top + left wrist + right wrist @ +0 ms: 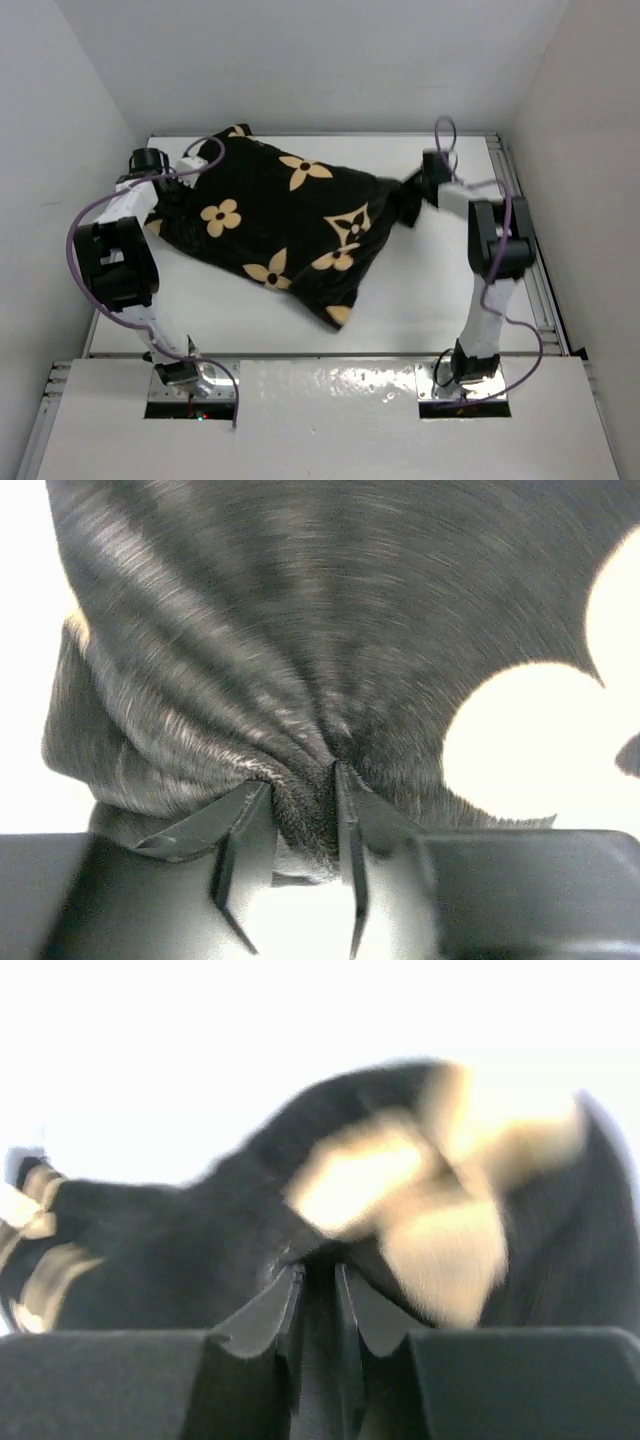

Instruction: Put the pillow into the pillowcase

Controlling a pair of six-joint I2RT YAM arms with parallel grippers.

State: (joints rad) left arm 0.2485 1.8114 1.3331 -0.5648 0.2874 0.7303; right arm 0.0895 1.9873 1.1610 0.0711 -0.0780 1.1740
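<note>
Pillowcase (280, 225) bulging; long axis runs left-right; one corner points near-right.

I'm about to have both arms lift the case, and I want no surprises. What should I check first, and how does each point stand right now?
1. A fold of the pillowcase is pinched in the left gripper: ok.
2. The right gripper is closed on pillowcase fabric: ok, though its wrist view is blurred.
3. The two grips sit at opposite ends of the pillowcase: ok.
4. The pillow is fully inside: cannot tell; no pillow shows in any view.
5. Which way the opening faces: cannot tell.
6. The pillowcase rests on the table with nothing hanging off: ok in the top view.
</note>
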